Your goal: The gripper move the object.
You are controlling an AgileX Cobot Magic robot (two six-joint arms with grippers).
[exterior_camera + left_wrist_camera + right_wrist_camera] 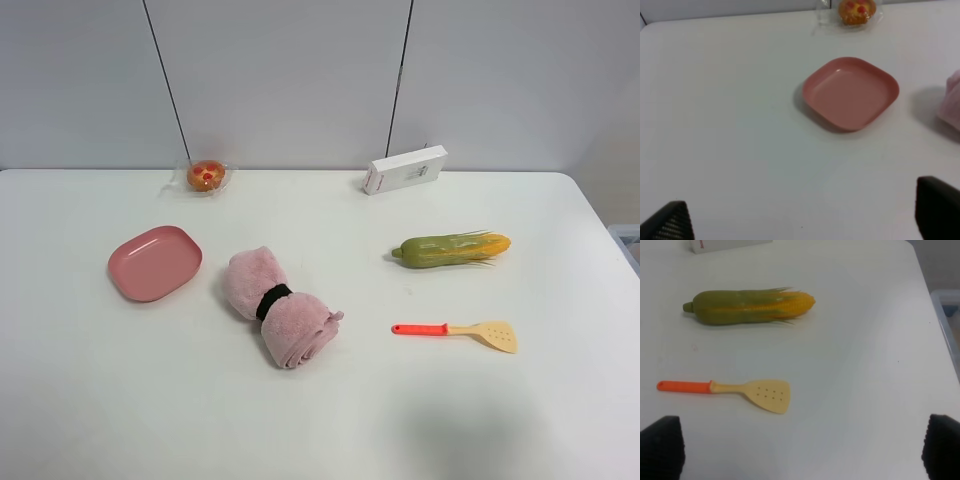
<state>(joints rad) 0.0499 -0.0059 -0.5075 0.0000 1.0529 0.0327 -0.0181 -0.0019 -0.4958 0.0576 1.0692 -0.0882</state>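
Observation:
The toy spatula (456, 331) with a red-orange handle and pale yellow perforated blade lies flat on the white table at the right, handle pointing left. It also shows in the right wrist view (730, 391). My right gripper (800, 452) is open and empty, its dark fingertips (661, 445) wide apart, short of the spatula. My left gripper (802, 210) is open and empty over bare table, its fingertips (937, 205) short of the pink plate. Neither gripper shows in the exterior high view.
A green-and-yellow corn cob (451, 248) lies behind the spatula. A rolled pink towel (279, 306) lies mid-table, a pink plate (155, 262) at the left. A wrapped pastry (206, 176) and a white box (405, 168) sit at the back. A grey bin (946, 315) stands past the right edge.

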